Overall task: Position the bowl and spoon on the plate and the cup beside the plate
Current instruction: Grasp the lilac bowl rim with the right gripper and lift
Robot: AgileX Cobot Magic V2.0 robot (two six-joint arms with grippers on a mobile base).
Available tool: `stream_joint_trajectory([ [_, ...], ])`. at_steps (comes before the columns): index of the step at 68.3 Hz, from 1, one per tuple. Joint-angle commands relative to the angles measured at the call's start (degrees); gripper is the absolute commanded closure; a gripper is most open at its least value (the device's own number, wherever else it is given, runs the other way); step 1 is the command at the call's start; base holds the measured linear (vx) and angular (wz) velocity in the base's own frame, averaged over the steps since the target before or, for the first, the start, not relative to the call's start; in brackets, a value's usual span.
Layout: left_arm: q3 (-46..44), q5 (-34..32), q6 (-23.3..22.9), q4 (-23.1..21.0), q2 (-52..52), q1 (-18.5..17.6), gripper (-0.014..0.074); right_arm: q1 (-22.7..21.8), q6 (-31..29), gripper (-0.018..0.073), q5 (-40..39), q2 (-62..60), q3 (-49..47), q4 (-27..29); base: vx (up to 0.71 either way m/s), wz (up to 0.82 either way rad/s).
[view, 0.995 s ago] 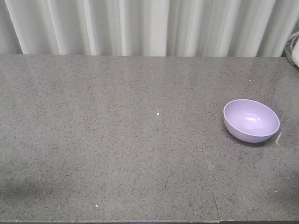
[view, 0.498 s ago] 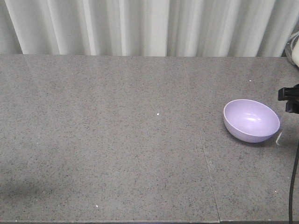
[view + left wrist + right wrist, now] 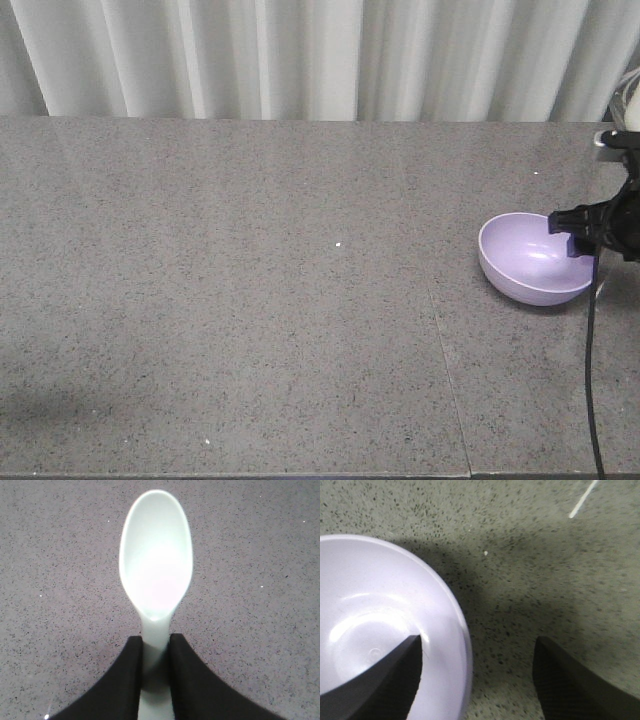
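**A:** Where is the bowl (image 3: 535, 262)?

**B:** In the front view it stands upright on the grey speckled surface (image 3: 250, 330), far to the right, before a pleated white curtain (image 3: 300, 60). It is round, lavender and smooth, with a soft shine inside.

**A:** And the right gripper (image 3: 578, 232)?

**B:** The front view gives it only as a black shape over the right rim of the bowl, with a thin black cable (image 3: 590, 380) hanging below it. The right wrist view tells more. There the jaws are wide apart and stand across the rim. One finger (image 3: 385, 680) is inside the hollow and the other is outside, above the surface. They hold nothing. I cannot tell whether the inner finger touches the wall. The outer finger looks plain and dark. A thin white streak (image 3: 584, 499) lies on the stone-like surface beyond.

**A:** Which view shows the spoon (image 3: 156, 565)?

**B:** Only the left wrist view. It is pale mint-green plastic, with an oval scoop washed out by glare and a straight handle. The left gripper (image 3: 156, 647) has its jaws closed on the handle, just under the scoop. The black fingers (image 3: 125, 680) press it from both sides. The scoop points away from the camera, with the same speckled surface behind it. I cannot tell how high the spoon is above it.
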Motion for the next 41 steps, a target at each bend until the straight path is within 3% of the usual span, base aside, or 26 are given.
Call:
stream_joint_trajectory([
  [1,-1.2,-3.6,-0.5,0.2,-0.5,-0.4,0.0603,-0.5,-2.0,0.0087,-3.5,-0.2,-1.9,1.9,0.00,0.00],
  [17,-1.2,-3.6,-0.5,0.2,-0.5,-0.4,0.0603,-0.5,-3.8,0.0151,-4.3,3.0,-1.8,4.6,0.00,0.00],
  [24,-1.2,-3.6,-0.5,0.2,-0.5,-0.4,0.0603,-0.5,-3.6,0.0269,-4.4,3.0,-1.8,4.6,0.00,0.00],
  [36,-1.2,-3.6,-0.5,0.2,-0.5,-0.4,0.0603,-0.5,-3.6,0.0562,-4.3,2.8,-1.8,4.5,0.00,0.00],
  [41,-1.2,-3.6,-0.5,0.2,-0.5,-0.4,0.0603,-0.5,-3.6,0.0573,-4.2,2.6,-1.8,4.4,0.00,0.00],
])
